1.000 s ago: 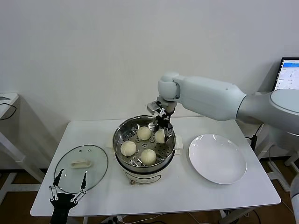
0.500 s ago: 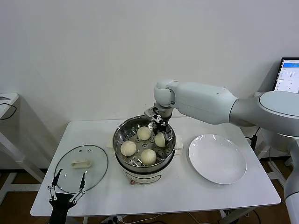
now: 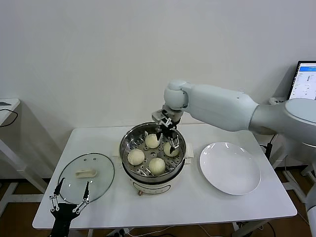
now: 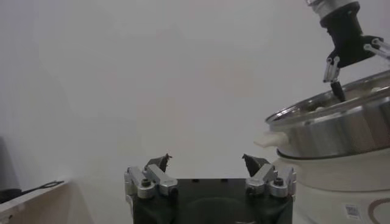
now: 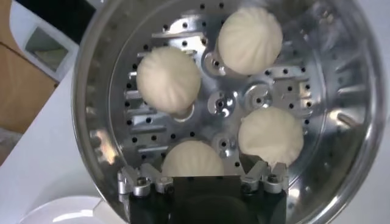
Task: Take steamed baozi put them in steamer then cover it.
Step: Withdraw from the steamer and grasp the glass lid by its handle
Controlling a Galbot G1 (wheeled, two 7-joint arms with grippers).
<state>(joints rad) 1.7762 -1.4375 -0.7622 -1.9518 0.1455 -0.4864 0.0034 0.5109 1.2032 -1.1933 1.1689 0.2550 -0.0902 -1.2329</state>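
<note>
Four cream-white baozi lie on the perforated tray of the steel steamer (image 3: 126, 148): two at the back (image 3: 152, 140) (image 3: 171, 149) and two at the front (image 3: 136, 157) (image 3: 157, 166). My right gripper (image 3: 166, 137) hangs open and empty just above the back two. In the right wrist view the open right gripper (image 5: 196, 165) stands over one baozi (image 5: 192, 159), with the others (image 5: 169, 79) (image 5: 250, 39) (image 5: 270, 137) around it. The glass cover (image 3: 98, 183) with its white handle (image 3: 85, 173) lies flat at the table's front left. My left gripper (image 3: 74, 183) waits open beside it and also shows in the left wrist view (image 4: 206, 158).
An empty white plate (image 3: 229, 168) lies to the right of the steamer. The steamer wall (image 4: 335, 128) shows in the left wrist view. A monitor (image 3: 306, 79) stands at the far right. The white table's front edge (image 3: 163, 222) is near.
My right gripper lowered the fourth baozi into the steamer, opened and let it go on the tray, then rose slightly. The left arm barely moved.
</note>
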